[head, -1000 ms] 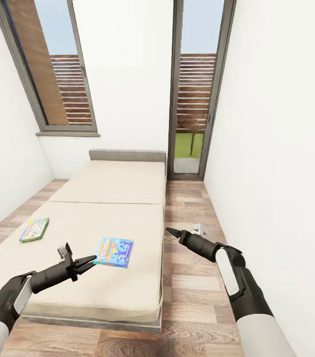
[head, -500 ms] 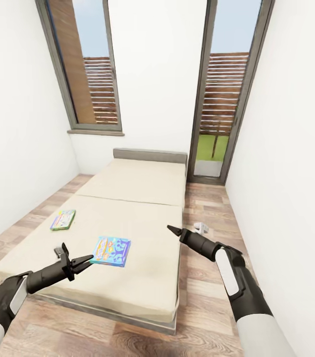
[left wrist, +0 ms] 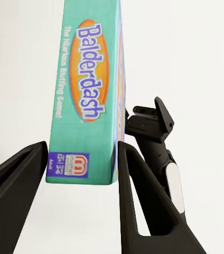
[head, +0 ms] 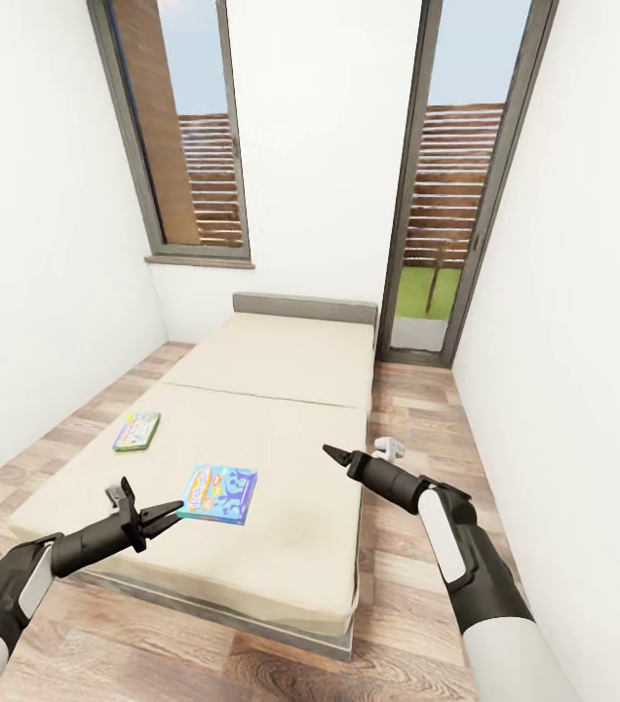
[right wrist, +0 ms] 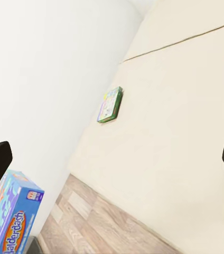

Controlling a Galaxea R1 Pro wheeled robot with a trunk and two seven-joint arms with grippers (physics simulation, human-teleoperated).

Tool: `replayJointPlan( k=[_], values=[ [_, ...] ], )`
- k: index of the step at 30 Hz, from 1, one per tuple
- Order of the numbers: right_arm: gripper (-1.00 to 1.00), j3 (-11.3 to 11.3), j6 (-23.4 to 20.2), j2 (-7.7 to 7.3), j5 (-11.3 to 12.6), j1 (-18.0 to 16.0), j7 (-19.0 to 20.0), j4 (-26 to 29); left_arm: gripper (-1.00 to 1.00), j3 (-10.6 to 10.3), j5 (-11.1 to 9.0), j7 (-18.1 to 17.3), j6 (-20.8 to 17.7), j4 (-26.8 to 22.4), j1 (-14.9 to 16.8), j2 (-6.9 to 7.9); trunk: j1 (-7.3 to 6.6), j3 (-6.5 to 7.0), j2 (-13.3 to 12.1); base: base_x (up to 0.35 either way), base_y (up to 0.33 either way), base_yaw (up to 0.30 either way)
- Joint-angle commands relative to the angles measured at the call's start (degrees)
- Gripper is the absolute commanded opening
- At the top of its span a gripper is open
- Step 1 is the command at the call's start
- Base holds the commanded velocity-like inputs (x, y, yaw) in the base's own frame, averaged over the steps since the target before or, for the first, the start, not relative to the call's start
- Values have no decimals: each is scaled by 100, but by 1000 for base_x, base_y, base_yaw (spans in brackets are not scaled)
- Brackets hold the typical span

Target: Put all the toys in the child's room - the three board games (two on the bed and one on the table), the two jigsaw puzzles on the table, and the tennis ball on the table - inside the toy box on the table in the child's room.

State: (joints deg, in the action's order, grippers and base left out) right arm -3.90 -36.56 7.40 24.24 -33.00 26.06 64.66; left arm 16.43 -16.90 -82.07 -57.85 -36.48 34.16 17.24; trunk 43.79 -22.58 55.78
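Blue board game (head: 219, 493) above bed (head: 281, 409), held in left claw (head: 171, 511); claw closed on it.

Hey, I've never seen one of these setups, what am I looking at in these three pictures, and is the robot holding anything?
It's a simulated two-armed robot in a bedroom. The big picture comes from its head camera, looking down over both arms at a bed. Two board games are in view: a blue one held above it and a green-bordered one lying on it. The other two pictures come from cameras near each gripper. The left gripper is gripping the blue box. The right gripper holds nothing.
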Motion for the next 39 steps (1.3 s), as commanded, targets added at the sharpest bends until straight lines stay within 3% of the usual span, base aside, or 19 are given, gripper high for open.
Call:
replayJointPlan(
  k=[1,11,29,39],
  values=[
    [100,-18,-46,7,19,-4,13,2,-100,0,-3,-18,-60,1,5,0,-22,12,-37,0,0,0],
    [100,-9,-44,7,12,-4,2,-4,-100,0,-6,-19,-60,1,4,7,-242,191,-438,0,0,47],
    [100,2,-44,9,19,-4,-39,-11,-100,0,-2,-20,-60,1,6,43,-242,191,-438,0,0,278],
    [100,3,-44,11,11,-4,-39,-16,-100,0,4,-20,-60,1,6,43,-461,371,-839,0,0,289]
  ],
)
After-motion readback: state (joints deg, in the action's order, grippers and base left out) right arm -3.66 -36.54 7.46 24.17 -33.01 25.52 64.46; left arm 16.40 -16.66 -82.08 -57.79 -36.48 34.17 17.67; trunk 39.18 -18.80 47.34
